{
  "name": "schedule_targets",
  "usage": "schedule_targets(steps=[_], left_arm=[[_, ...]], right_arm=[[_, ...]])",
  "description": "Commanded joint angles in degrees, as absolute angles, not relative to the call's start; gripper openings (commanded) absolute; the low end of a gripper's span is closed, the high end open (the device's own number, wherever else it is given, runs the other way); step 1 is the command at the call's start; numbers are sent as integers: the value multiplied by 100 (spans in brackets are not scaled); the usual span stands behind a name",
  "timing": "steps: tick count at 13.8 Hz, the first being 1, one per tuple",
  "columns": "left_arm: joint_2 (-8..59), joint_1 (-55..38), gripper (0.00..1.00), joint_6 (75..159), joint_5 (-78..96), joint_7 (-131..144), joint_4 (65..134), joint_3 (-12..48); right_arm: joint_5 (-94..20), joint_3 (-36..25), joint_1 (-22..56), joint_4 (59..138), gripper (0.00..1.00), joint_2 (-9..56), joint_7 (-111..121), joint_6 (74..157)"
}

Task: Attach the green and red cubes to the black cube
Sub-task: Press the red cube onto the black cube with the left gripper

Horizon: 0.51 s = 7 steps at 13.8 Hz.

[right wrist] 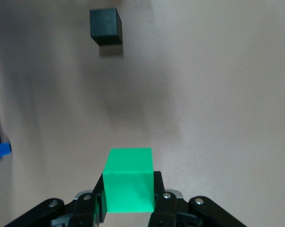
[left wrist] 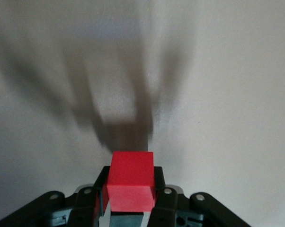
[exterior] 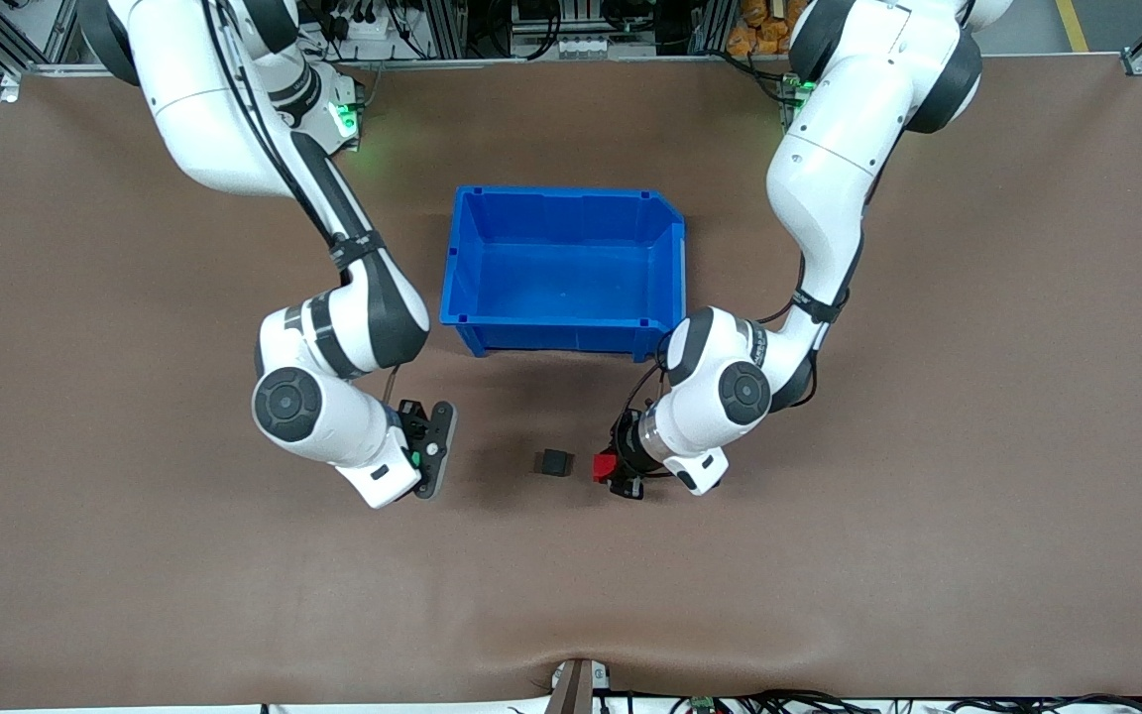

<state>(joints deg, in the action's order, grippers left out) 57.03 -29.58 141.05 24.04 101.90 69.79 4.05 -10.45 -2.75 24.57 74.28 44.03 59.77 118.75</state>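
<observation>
Left gripper (exterior: 615, 474) clamped the red cube (left wrist: 131, 180) just beside the black cube (exterior: 554, 462). Right gripper (right wrist: 128, 204) gripped the green cube (right wrist: 129, 179) over the table (exterior: 829, 575) (no legible writing seen anywhere).

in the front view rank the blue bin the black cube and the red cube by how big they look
1. Blue plastic bin, by far the largest.
2. Small matte black cube.
3. Small bright red cube, partly hidden by the left tool, so second and third are unsure.

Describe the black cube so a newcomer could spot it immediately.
Start at the blue bin mid-table. Nearer the front camera, the black cube sits alone on the brown mat, between both grippers. It is matte black and unheld, while the red cube and green cube are gripped.
</observation>
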Motion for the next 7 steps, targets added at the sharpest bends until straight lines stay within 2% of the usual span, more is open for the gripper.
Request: schedule_targets(steps=[1,7], left_arm=[[5941,-3199,4,14431,2514,10458,6768,352],[5941,-3261,4,14432,2514,10556,6776,351]], right_arm=[[-1090,-299,2636,7383,0,4508,5538,11883],[-1081,-308,2926,7321,0,4860,4924,12296]])
